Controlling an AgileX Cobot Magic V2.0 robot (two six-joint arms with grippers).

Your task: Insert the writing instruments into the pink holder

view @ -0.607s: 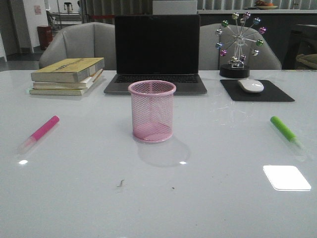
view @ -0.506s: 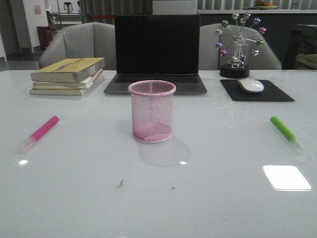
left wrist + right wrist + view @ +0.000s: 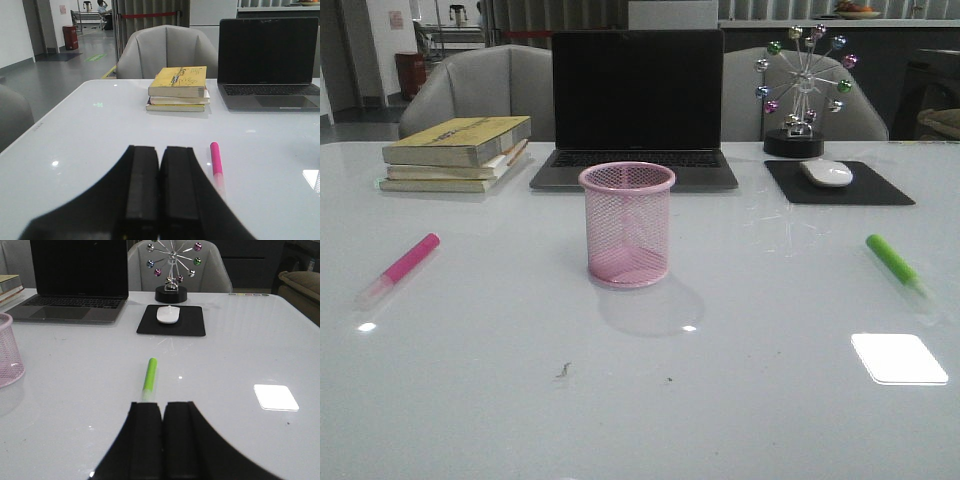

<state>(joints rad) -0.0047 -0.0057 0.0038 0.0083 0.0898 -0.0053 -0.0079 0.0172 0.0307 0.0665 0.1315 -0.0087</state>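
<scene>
The glossy white table (image 3: pixel 640 400) carries everything. Along its far edge stands an open black-screened laptop (image 3: pixel 636 100) at the middle, with a stack of yellow-covered books (image 3: pixel 455 153) toward the far left corner and a black mouse mat (image 3: pixel 838 184) bearing a white mouse (image 3: pixel 826 172) toward the far right corner; a small ferris-wheel ornament with coloured balls (image 3: pixel 806 85) stands just behind the mat. The pink wire-mesh cylindrical holder (image 3: pixel 627 224) stands upright in the middle of the table, just in front of the laptop, with nothing visible inside it. The hot pink marker with a clear cap (image 3: pixel 398 270) lies flat near the left edge, well apart from the holder. The bright green marker with a clear cap (image 3: pixel 898 265) lies flat near the right edge, equally apart. The left gripper (image 3: pixel 159 200) has its jaws pressed together, holding nothing, with the pink marker just beside them. The right gripper (image 3: pixel 162 445) likewise has its jaws together and empty, the green marker lying just beyond them.
</scene>
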